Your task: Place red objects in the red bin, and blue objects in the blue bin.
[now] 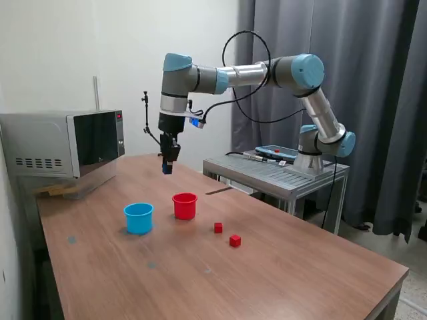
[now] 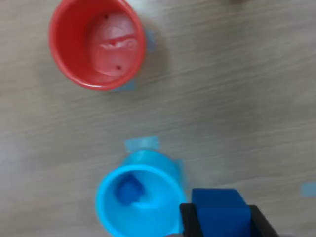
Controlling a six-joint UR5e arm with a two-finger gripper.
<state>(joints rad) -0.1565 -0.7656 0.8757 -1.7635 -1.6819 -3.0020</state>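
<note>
My gripper point(image 1: 167, 168) hangs high above the table, shut on a dark-blue cube point(image 2: 219, 212) held between its black fingers. Below it stand the light-blue bin point(image 1: 139, 218) and the red bin point(image 1: 185, 205), side by side. In the wrist view the blue bin point(image 2: 140, 200) holds another dark-blue cube point(image 2: 129, 190), and the red bin point(image 2: 96, 43) is empty. Two small red cubes point(image 1: 218, 227) point(image 1: 235, 241) lie on the table toward the exterior view's right of the red bin.
A microwave point(image 1: 63, 143) sits at the table's back on the exterior view's left. A metal stand point(image 1: 277, 172) carrying the arm's base and a tablet is beyond the table's far edge. Bits of blue tape point(image 2: 141, 143) mark the wood.
</note>
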